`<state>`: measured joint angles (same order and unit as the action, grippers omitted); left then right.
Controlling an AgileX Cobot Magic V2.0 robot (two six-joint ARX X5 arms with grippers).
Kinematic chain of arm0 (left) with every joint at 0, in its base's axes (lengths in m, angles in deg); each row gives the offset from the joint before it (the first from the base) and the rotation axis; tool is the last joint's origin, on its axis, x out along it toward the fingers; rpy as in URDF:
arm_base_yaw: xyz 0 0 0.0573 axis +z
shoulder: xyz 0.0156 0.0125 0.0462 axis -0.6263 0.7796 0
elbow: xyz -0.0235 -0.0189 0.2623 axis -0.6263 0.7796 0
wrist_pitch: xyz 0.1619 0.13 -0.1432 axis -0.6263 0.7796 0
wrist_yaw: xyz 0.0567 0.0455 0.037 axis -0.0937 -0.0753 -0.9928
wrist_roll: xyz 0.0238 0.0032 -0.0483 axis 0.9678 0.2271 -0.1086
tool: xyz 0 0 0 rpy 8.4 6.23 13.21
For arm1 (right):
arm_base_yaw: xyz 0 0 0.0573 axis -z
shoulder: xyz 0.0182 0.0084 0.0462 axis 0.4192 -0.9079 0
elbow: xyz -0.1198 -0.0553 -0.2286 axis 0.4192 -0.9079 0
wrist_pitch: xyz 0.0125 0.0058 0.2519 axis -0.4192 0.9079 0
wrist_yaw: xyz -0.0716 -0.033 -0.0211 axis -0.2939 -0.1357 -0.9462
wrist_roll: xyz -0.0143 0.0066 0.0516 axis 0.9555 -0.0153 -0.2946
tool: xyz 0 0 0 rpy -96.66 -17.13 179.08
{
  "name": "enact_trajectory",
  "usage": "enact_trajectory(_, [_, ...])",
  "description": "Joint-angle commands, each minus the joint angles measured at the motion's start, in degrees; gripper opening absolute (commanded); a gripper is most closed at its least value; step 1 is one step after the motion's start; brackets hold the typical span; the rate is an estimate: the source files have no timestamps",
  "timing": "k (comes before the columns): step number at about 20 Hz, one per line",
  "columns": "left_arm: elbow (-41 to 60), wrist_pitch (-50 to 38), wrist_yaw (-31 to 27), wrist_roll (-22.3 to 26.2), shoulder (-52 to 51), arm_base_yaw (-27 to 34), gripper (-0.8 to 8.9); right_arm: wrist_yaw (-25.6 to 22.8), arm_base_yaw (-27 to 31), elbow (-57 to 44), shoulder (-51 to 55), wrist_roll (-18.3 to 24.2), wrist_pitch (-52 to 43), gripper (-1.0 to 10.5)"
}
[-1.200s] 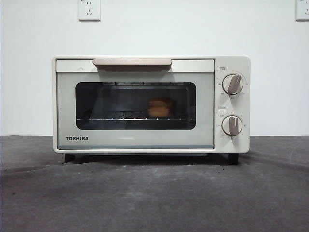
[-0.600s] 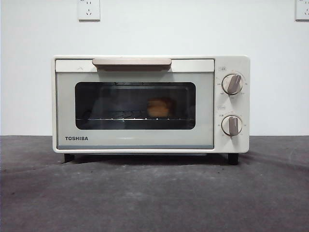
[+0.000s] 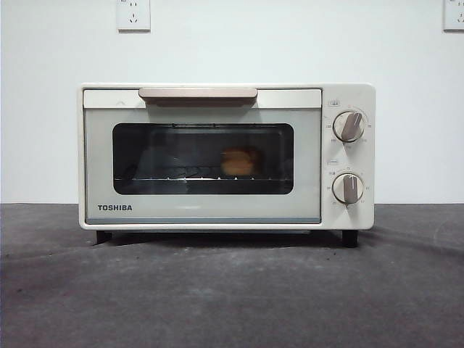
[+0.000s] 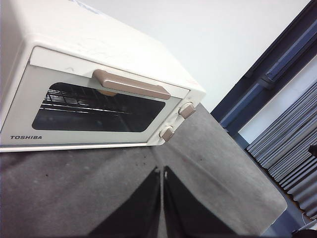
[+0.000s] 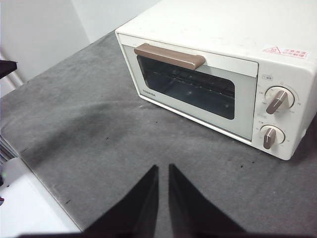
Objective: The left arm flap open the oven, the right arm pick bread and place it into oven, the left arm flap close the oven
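The cream-white TOSHIBA oven [image 3: 226, 156] stands on the grey mat with its door shut and its beige bar handle [image 3: 198, 93] up. The golden bread [image 3: 238, 162] sits on the rack inside, seen through the dark window. The oven also shows in the left wrist view [image 4: 94, 94] and the right wrist view [image 5: 218, 74]. My left gripper [image 4: 162, 171] is shut and empty, held above the mat in front of the oven. My right gripper [image 5: 163, 167] is shut and empty, held back from the oven's front. Neither arm shows in the front view.
The grey mat [image 3: 232, 290] covers the table. Two wall sockets [image 3: 133, 14] sit on the white wall behind. The table's edge [image 5: 44, 193] lies near the right gripper; a dark frame and slatted panels [image 4: 282, 129] lie past the table's end.
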<state>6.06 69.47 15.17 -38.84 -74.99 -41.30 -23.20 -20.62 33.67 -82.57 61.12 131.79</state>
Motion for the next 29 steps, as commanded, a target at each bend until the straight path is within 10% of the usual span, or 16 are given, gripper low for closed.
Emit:
enact_trajectory(1, [-0.50,-0.76,-0.11,0.90,-0.17,-0.07,0.16,-0.22,-0.48,1.03,-0.13,0.46,-1.27,0.2])
enact_trajectory(19, [0.07,-0.96,-0.11,0.90,-0.28,-0.11,0.16,-0.24,-0.48,1.03,-0.13,0.24,-1.66,0.2])
enact_trajectory(29, [14.56,-19.28,-6.60,13.14,-1.75,0.42,0.16,-0.24,-0.48,1.03,-0.13,0.24,-1.66,0.2])
